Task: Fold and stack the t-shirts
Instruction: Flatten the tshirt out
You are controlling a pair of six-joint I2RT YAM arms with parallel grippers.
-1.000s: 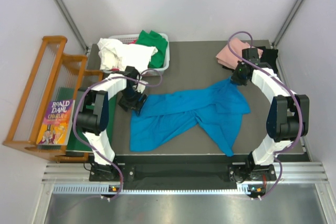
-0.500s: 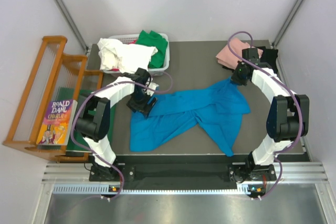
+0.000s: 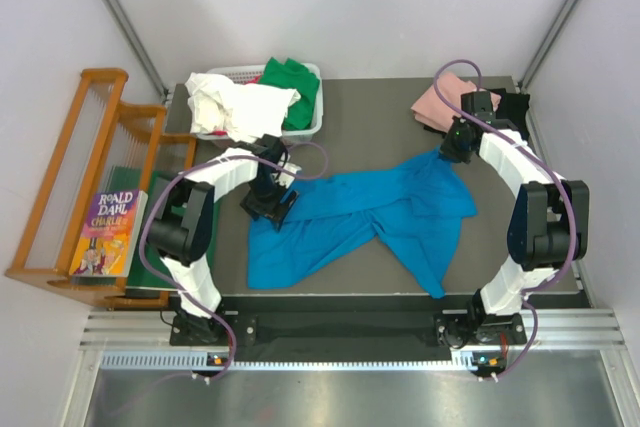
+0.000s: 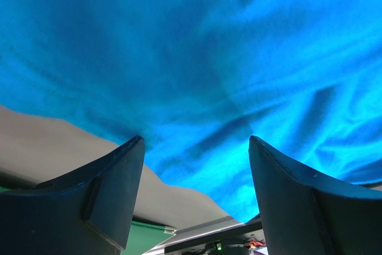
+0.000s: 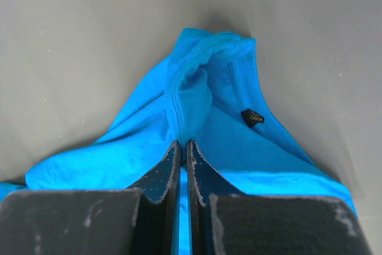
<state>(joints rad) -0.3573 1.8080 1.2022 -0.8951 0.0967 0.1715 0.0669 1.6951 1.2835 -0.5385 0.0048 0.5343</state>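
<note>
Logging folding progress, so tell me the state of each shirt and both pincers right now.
blue t-shirt: unfolded, spread out and rumpled.
pink t-shirt: looks folded, at the far right corner.
white t-shirt: unfolded, heaped over the basket rim.
green t-shirt: bunched in the basket.
left pincer: open, over the blue t-shirt.
right pincer: shut on the blue t-shirt near its collar.

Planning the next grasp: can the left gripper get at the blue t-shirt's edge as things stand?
Probably yes. The left gripper hangs open right over the blue t-shirt, nothing lying between them; the right gripper pinches its other end.
</note>
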